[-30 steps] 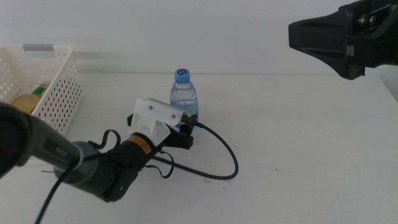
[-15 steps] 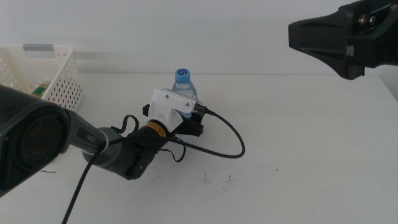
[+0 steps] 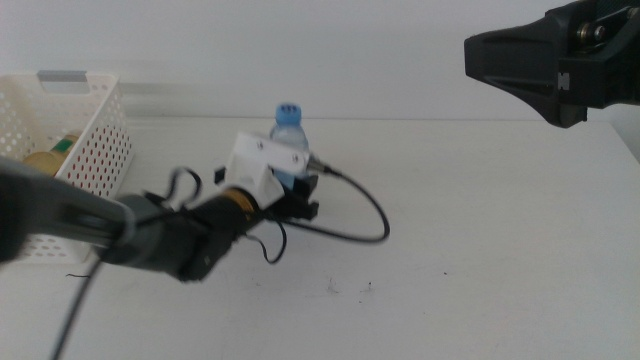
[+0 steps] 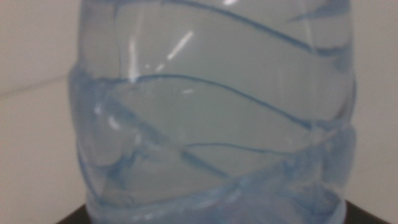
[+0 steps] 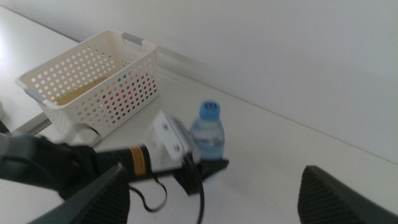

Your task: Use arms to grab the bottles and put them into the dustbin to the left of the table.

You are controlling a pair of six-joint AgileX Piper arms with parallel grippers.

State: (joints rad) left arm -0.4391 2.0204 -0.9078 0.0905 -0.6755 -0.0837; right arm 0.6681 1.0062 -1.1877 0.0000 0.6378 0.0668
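- your left gripper [image 3: 298, 190] sits mid-frame right at the clear, blue-capped plastic water bottle [image 3: 287, 140], which stands upright and fills its wrist view; i can't tell whether the jaws have closed.
- the white perforated plastic dustbin [image 3: 95, 150] lies at the left edge.
- your right gripper [image 5: 214, 186] waits at the upper right, jaws apart.

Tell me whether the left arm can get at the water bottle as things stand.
Probably yes: the left gripper is already at the water bottle, which fills its wrist view, nothing between.

Left of left gripper [image 3: 298, 190]: bare table [image 3: 480, 230] up to dustbin [image 3: 95, 140]. Directly ahead: 1 water bottle [image 3: 288, 130]. Right side open; right gripper [image 3: 520, 62] high.
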